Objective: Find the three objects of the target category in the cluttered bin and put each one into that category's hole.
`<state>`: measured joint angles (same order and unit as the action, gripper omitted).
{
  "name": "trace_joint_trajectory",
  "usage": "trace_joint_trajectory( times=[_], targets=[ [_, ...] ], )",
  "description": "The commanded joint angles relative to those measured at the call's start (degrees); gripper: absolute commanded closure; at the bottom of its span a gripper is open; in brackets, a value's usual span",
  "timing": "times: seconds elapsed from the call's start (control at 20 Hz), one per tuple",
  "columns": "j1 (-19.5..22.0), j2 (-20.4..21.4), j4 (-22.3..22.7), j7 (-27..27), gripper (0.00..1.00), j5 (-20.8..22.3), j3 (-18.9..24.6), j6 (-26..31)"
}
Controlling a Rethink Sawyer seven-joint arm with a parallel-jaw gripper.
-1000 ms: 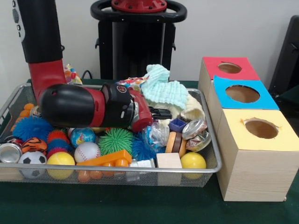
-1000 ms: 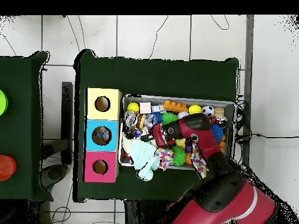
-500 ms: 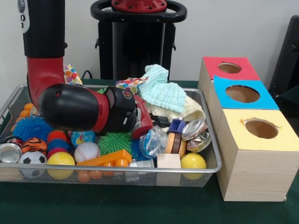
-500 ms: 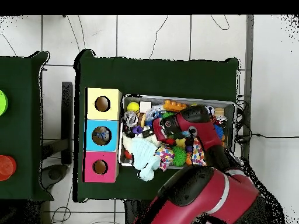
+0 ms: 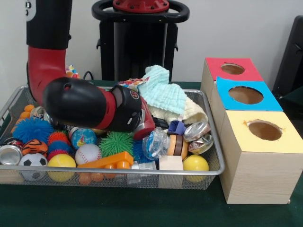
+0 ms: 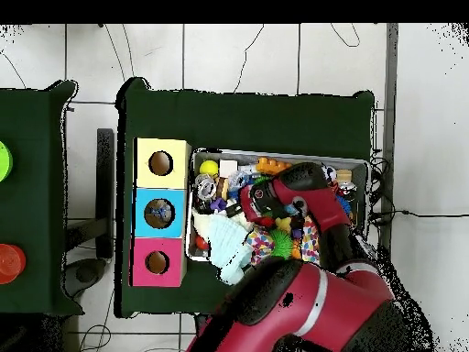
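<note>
We count one wire bin (image 5: 214,166) and three boxes, each with one round hole: one red-topped (image 5: 232,69), one blue-topped (image 5: 246,94), one yellow-topped (image 5: 265,131). In the bin we make out two yellow balls (image 5: 60,161) (image 5: 195,163), one baseball (image 5: 88,153), one soccer ball (image 5: 33,160), one green spiky ball (image 5: 117,142), two blue spiky balls (image 5: 32,128), one wooden block (image 5: 171,163) and one light blue cloth (image 5: 163,94). One arm (image 5: 85,104) reaches in.

Bin and sorting boxes as I see them

The wire bin (image 5: 208,171) sits heaped with toys; red (image 5: 232,69), blue (image 5: 245,95) and yellow holes (image 5: 264,130) stand just beside it.
</note>
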<state>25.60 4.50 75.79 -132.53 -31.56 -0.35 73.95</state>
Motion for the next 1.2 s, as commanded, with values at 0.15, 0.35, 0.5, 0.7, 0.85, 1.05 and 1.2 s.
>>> trace_joint_trajectory(
  times=[0.15,0.35,0.5,0.7,0.85,1.05,1.2],
  targets=[
    [-7.38,1.17,1.71,-20.34,1.0,4.22,-13.66,-18.0],
    [-7.55,2.24,3.28,-18.45,1.0,1.84,-14.51,-16.15],
    [-6.24,3.82,4.27,-15.63,1.0,0.75,-14.41,-13.75],
    [-5.12,2.87,2.23,-13.06,1.0,1.06,-14.75,-15.17],
    [-4.64,1.45,0.17,-11.3,1.0,2.09,-15.26,-16.74],
    [-9.54,6.84,5.28,-13.94,1.0,3.3,-19.54,-20.25],
    [-11.67,10.03,9.43,-15.43,1.0,1.78,-20.45,-18.83]
  ],
)
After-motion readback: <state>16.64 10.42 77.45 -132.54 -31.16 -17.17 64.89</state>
